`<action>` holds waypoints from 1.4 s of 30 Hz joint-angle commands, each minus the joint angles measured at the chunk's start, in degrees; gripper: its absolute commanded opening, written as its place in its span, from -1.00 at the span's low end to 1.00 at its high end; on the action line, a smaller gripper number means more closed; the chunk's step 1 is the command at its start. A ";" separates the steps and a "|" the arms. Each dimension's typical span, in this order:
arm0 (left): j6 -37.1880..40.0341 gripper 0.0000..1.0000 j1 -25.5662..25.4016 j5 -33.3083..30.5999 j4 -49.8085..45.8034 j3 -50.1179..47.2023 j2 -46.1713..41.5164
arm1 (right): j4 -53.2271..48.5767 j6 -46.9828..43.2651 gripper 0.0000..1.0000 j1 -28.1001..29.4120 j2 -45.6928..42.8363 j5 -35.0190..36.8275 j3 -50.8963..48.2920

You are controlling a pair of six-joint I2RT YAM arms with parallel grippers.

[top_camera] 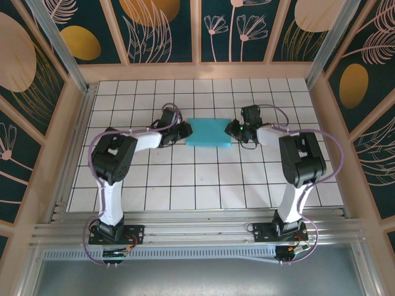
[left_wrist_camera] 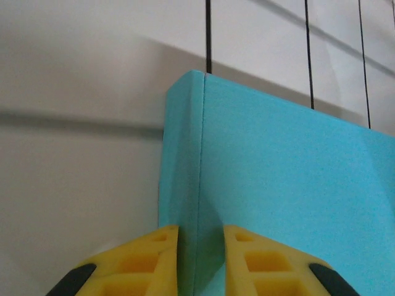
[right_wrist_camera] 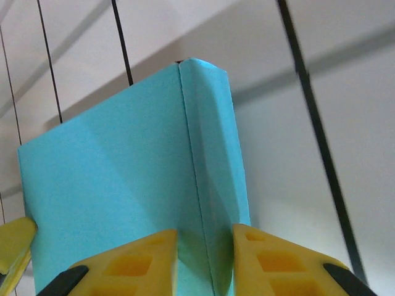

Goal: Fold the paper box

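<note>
The paper box (top_camera: 208,132) lay before you as a flat teal rectangle. Your left gripper (left_wrist_camera: 200,239) and right gripper (right_wrist_camera: 205,242) each pinched a creased end in narrow jaws.

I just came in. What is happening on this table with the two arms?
Two robot arms are handling the paper box, a flat teal rectangle lying on the tiled table. The left gripper pinches the folded edge at its left end; the right gripper pinches the one at its right end.
</note>
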 commanded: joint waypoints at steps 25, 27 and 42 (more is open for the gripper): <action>2.56 -0.44 8.98 -1.35 -10.43 37.18 24.77 | -0.24 3.10 -0.28 0.74 36.01 -7.38 48.50; 1.81 -0.42 9.08 -0.73 -10.97 37.94 25.47 | -0.87 2.52 -0.19 0.40 35.62 -7.24 48.75; 6.58 0.39 10.34 -6.24 -9.66 28.26 6.95 | -5.48 -6.97 0.50 -3.83 14.86 -4.02 37.71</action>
